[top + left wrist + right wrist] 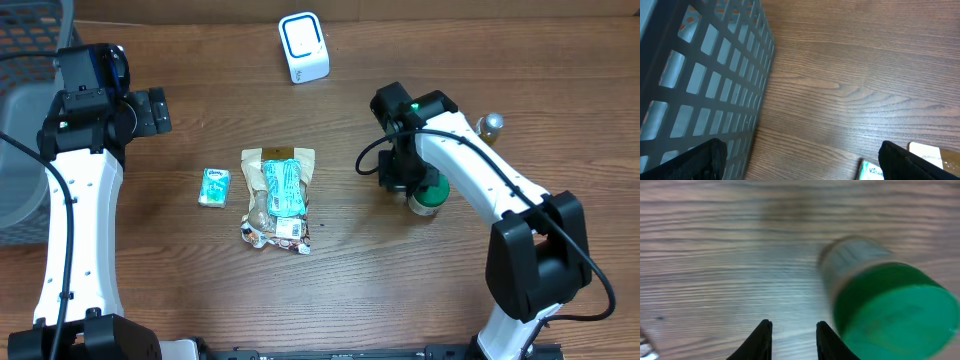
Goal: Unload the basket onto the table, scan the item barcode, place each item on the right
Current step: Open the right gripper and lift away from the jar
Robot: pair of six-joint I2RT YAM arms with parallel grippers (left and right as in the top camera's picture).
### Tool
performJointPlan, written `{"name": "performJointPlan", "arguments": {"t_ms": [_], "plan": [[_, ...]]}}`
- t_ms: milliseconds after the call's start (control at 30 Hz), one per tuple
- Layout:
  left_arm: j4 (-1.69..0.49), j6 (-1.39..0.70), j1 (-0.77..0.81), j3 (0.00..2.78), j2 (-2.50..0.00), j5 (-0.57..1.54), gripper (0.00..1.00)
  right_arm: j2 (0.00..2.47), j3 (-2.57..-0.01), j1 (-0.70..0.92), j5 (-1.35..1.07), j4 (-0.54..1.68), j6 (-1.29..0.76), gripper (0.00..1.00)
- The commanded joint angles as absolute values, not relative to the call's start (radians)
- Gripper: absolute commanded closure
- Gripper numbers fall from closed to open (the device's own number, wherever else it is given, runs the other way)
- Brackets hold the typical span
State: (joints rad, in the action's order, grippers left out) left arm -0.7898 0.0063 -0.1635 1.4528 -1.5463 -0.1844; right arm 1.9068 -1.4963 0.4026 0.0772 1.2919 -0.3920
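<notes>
A white barcode scanner [303, 47] stands at the back of the table. A green-lidded jar [427, 196] stands upright at the right; in the right wrist view the jar [890, 305] sits just right of my fingers, outside them. My right gripper [400, 182] [792, 330] hangs beside it, its jaws a narrow gap apart with only table between them. A clear snack bag [277, 198] and a small green tissue pack [214, 187] [871, 170] lie mid-table. My left gripper [152, 110] [800, 160] is wide open and empty at the far left.
A grey mesh basket [15, 150] [705, 75] stands at the left edge, close beside my left gripper. A small silver-capped bottle [489, 125] stands behind the right arm. Bare wood lies between the snack bag and the jar.
</notes>
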Motion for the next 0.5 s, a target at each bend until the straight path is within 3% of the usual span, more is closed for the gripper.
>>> {"name": "performJointPlan", "arguments": {"t_ms": [0,467], "plan": [[-0.789,-0.004,-0.157,1.468,-1.533,-0.183,0.00,1.909,-1.492,0.362,0.142,1.315,-0.394,0.74],[-0.789,-0.004,-0.157,1.468,-1.533,-0.183,0.00,1.909,-1.492,0.199,0.184,1.417,-0.393,0.75]]}}
